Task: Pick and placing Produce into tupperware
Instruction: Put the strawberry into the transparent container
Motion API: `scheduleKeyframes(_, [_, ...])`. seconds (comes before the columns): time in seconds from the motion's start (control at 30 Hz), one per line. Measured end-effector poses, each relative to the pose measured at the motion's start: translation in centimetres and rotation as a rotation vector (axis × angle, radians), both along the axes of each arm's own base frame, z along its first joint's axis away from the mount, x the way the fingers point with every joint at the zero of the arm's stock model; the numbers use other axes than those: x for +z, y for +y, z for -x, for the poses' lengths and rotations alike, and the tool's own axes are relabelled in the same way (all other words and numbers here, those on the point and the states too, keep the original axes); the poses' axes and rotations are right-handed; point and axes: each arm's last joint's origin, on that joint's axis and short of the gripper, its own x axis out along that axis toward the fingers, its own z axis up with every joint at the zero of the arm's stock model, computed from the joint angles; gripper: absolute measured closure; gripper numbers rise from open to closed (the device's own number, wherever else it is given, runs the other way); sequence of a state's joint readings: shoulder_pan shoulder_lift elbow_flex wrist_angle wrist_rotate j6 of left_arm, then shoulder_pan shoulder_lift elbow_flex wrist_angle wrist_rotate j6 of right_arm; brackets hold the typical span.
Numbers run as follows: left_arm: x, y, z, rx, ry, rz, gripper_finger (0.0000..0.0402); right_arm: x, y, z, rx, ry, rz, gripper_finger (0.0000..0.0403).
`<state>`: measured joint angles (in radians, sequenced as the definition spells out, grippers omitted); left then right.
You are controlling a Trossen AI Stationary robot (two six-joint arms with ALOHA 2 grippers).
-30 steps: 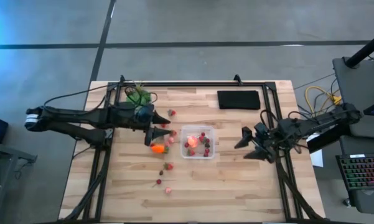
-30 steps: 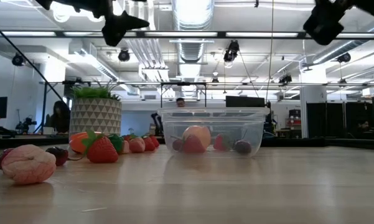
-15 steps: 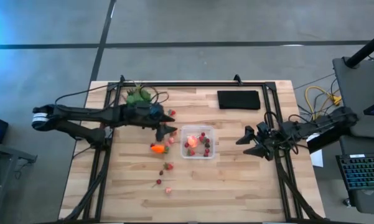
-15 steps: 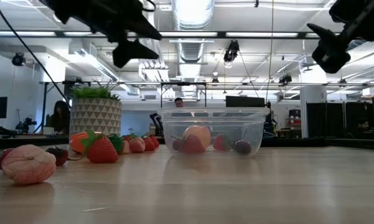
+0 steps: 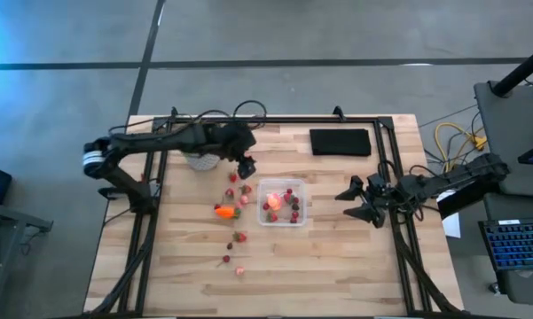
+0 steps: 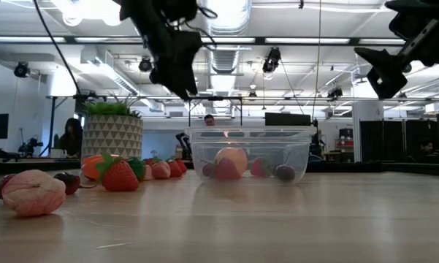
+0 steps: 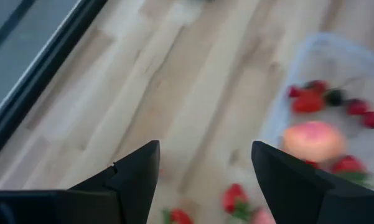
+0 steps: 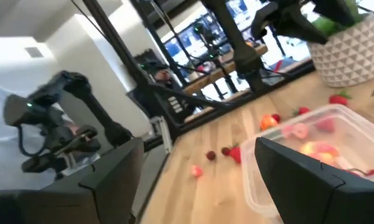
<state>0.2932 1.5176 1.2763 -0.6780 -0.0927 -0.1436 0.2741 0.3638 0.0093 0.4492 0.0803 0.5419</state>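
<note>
Table (image 5: 337,266): carrot (image 5: 223,211) long axis left-right.

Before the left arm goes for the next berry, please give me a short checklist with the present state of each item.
1. Left gripper open and empty: ok.
2. Left gripper clear above the table, not touching produce: ok.
3. Tupperware upright with room left: ok, it holds the round fruit and a few berries.
4. Berries still on the table: ok, beside the carrot.
5. Right gripper away from the tupperware: ok, open.
</note>
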Motion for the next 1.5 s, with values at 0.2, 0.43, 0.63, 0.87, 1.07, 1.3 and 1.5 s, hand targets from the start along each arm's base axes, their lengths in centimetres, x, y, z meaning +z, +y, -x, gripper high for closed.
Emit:
scheduleKeyframes(0.2, [-0.4,0.9,-0.5,-0.086,0.131,-0.029,0.0162,-0.2,0.0,-0.1,0.000,0.020,0.006,0.0108])
scheduleKeyframes(0.43, [-0.1,0.8,-0.1,-0.139,0.168,-0.085,0.0162,-0.2,0.0,-0.1,0.000,0.019,0.005,0.0104])
scheduleKeyframes(0.63, [0.3,0.8,0.1,-0.125,0.165,-0.111,0.0162,-0.2,0.0,-0.1,0.001,0.017,0.000,0.0108])
scheduleKeyframes(0.87, [0.4,0.9,0.3,-0.090,0.189,-0.145,0.0162,-0.2,0.0,-0.1,0.001,0.018,-0.002,0.0104])
scheduleKeyframes(1.07, [0.4,0.8,0.4,-0.057,0.179,-0.123,0.0162,-0.2,0.0,-0.1,0.001,0.018,-0.002,0.0110])
scheduleKeyframes(1.3, [-0.8,2.3,0.3,0.005,0.200,-0.074,0.0162,-0.2,0.0,-0.1,0.001,0.018,-0.002,0.0108])
scheduleKeyframes(1.5, [-3.2,4.8,-0.4,0.089,0.241,0.018,0.0162,-0.2,0.0,-0.1,0.001,0.018,-0.002,0.0108])
